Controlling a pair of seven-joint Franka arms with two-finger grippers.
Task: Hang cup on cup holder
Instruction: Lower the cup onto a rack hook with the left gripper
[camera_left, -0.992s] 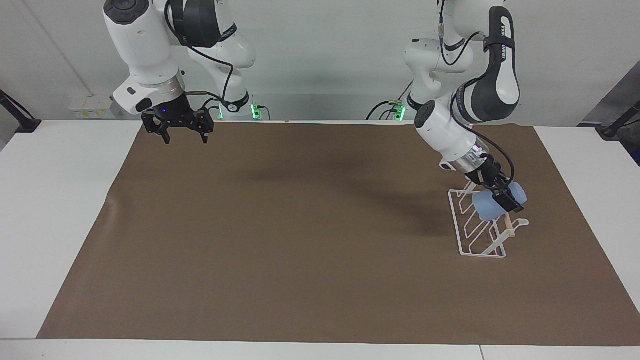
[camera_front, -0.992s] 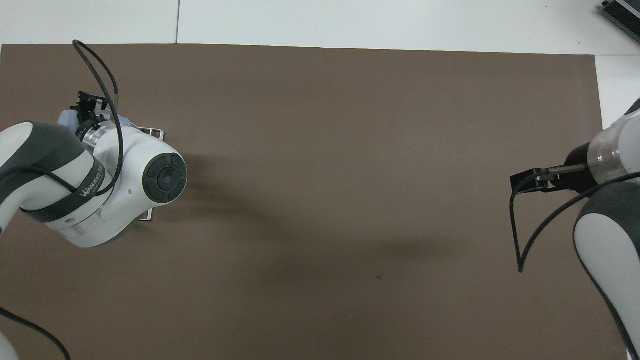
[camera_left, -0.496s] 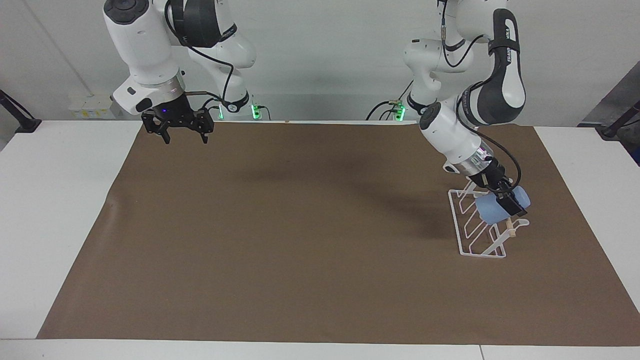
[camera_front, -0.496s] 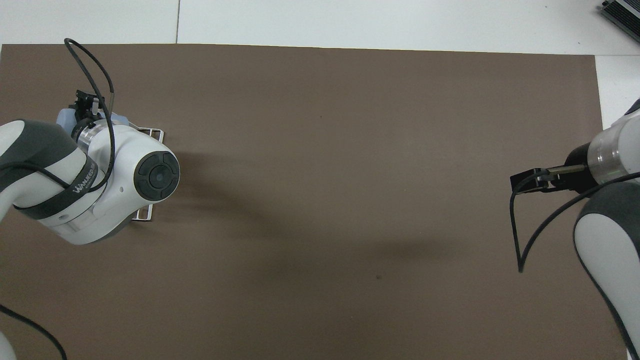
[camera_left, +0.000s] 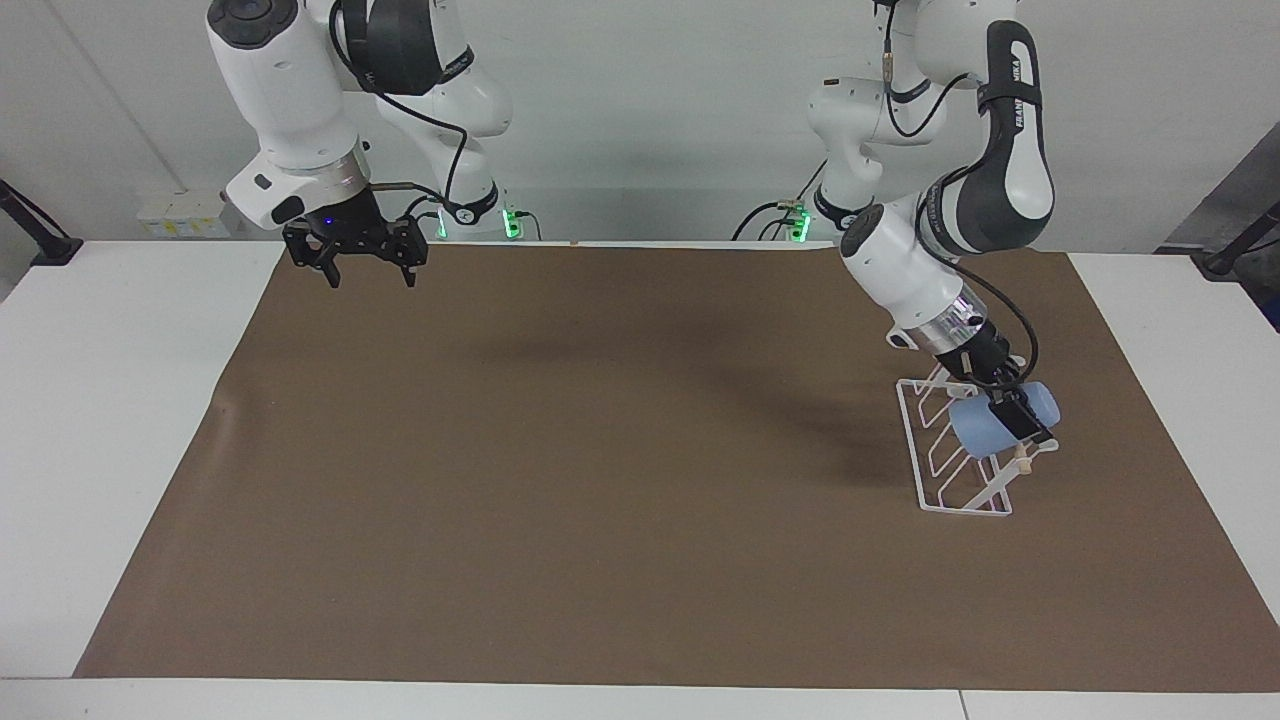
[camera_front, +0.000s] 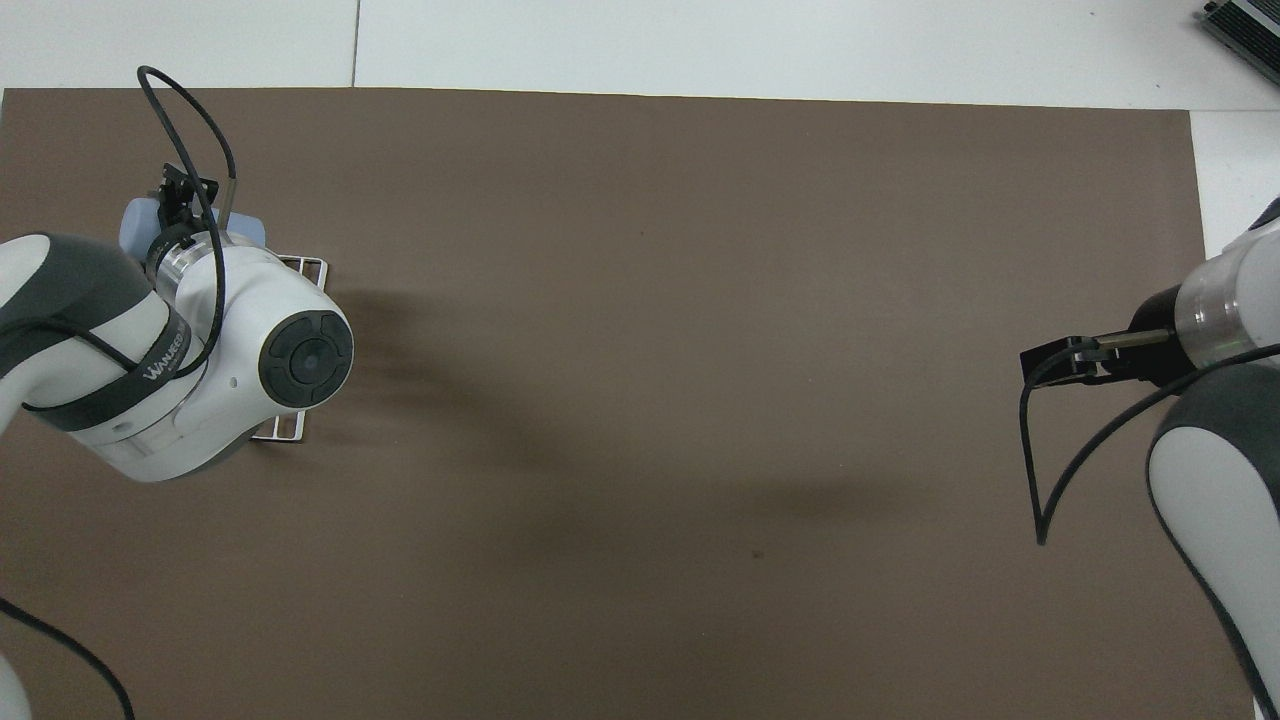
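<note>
Right gripper (camera_left: 365, 272): we see its black jaws spread wide and holding nothing; the right arm waits over the edge of the brown mat (camera_left: 600, 450) closest to the robots, at its own end of the white counter (camera_left: 110, 400).
Left gripper (camera_left: 1015, 415): we see it angled down from the left arm, its jaws pinching the small light-blue plastic tumbler (the cup) across its body.
Cup (camera_left: 985, 425): we find it tipped on its side in the jaws, low over the cup holder and right at the pale wooden dowel (camera_left: 1020, 460); whether it touches the dowel we cannot tell.
Cup holder (camera_left: 940, 470): this white wire rack with a rectangular base and looped prongs stands on the mat toward the left arm's end of the counter; from overhead, the arm covers most of it (only its corners (camera_front: 305, 265) show).
Mat: beyond the rack it lies flat across the counter.
</note>
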